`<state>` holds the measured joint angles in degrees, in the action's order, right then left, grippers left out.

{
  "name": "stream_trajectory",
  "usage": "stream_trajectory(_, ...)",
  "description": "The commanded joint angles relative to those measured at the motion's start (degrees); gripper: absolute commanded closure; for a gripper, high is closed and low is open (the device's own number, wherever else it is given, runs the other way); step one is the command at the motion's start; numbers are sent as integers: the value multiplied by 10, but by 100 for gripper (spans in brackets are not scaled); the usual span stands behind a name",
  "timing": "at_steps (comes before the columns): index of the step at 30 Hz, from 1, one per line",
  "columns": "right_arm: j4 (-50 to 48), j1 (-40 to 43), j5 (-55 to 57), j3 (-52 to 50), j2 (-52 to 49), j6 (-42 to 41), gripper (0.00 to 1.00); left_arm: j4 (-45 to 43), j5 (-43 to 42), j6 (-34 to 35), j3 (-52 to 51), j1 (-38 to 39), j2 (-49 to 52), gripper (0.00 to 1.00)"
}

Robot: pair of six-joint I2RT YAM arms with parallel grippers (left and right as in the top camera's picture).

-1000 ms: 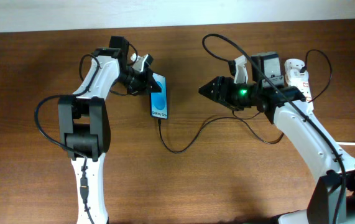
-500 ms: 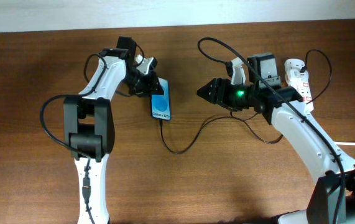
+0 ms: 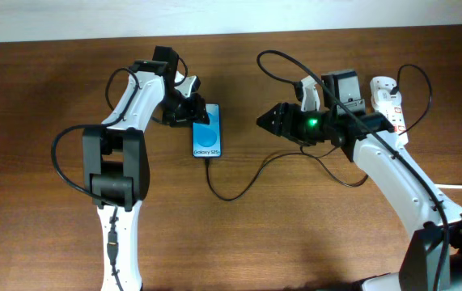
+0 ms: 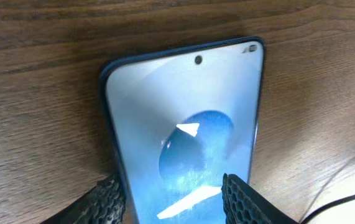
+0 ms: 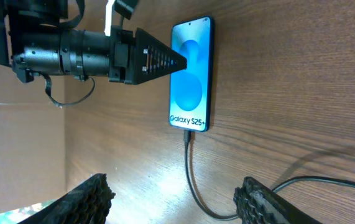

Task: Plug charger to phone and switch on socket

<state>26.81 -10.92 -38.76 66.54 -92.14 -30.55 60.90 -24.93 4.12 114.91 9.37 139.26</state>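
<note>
The phone (image 3: 207,136) lies flat on the wooden table with its blue screen up, reading "Galaxy S25+" (image 5: 191,74). The charger (image 3: 239,187), a thin black cable, enters the phone's bottom edge (image 5: 188,134) and loops right toward a black plug (image 3: 345,85) beside the white socket (image 3: 388,101). My left gripper (image 3: 194,113) is at the phone's top left, open, its fingers straddling the screen (image 4: 172,186). My right gripper (image 3: 263,120) hovers right of the phone, open and empty, with the cable running below it (image 5: 177,199).
The socket's thick white cord (image 3: 461,187) leaves at the right edge. A robot cable (image 3: 283,55) arcs above the right arm. The left arm's elbow is left of the phone. A pale wall runs along the table's far edge (image 3: 231,16).
The left gripper's jaws have spread and let go of the phone, which was tilted and now lies flat and straight. The right arm has barely moved.
</note>
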Motion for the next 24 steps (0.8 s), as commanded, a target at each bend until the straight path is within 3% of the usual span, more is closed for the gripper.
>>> stream_trajectory(1,5,-4,5,8,-2,17,31,0,52,-3,-7,-4,10,40)
stream_trajectory(8,7,-3,6,8,-2,34,30,21,53,-3,53,-21,-3,30)
stream_trajectory(15,27,-3,61,8,-2,53,31,167,50,-3,289,-104,-71,18)
stream_trajectory(17,33,-3,61,8,-2,53,32,179,50,-3,291,-115,-82,18)
stream_trajectory(18,37,-3,63,8,-1,53,34,181,51,-3,291,-119,-82,1)
stream_trajectory(24,75,-3,110,10,14,67,34,181,51,-3,291,-120,-82,1)
